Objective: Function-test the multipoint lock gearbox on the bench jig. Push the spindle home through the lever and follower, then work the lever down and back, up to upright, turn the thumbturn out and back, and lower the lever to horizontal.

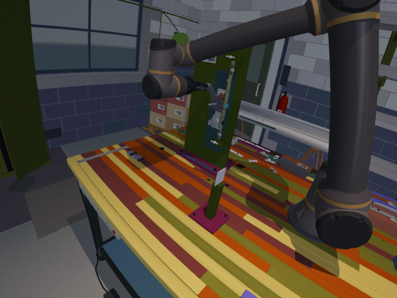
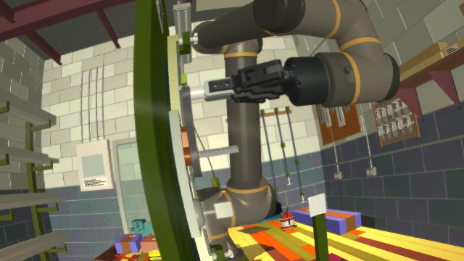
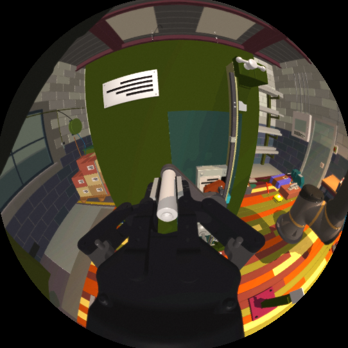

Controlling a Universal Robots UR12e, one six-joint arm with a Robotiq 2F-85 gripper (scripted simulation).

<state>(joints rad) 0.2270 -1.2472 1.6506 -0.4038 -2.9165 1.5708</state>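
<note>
The gearbox (image 1: 219, 109) is partly hidden behind my hand in the wrist camera; it is clamped on the green jig board (image 1: 208, 106) that stands upright on the bench. I hold the grey lever handle (image 3: 168, 194) in my closed gripper (image 2: 217, 85) (image 1: 206, 86) (image 3: 167, 191). The lever (image 1: 214, 96) rises steeply from its hub toward upper left. The toothed spindle (image 2: 217, 150) sticks out of the hub below my hand. The thumbturn (image 1: 214, 120) sits lower on the case.
The green jig board stands right in front of my fingers. A green post with a white tag (image 1: 215, 195) stands on a magenta foot (image 1: 210, 218) in the bench's middle. A small clamp (image 1: 134, 156) and loose parts (image 1: 266, 157) lie on the striped top. The arm's base (image 1: 340, 205) fills the right side.
</note>
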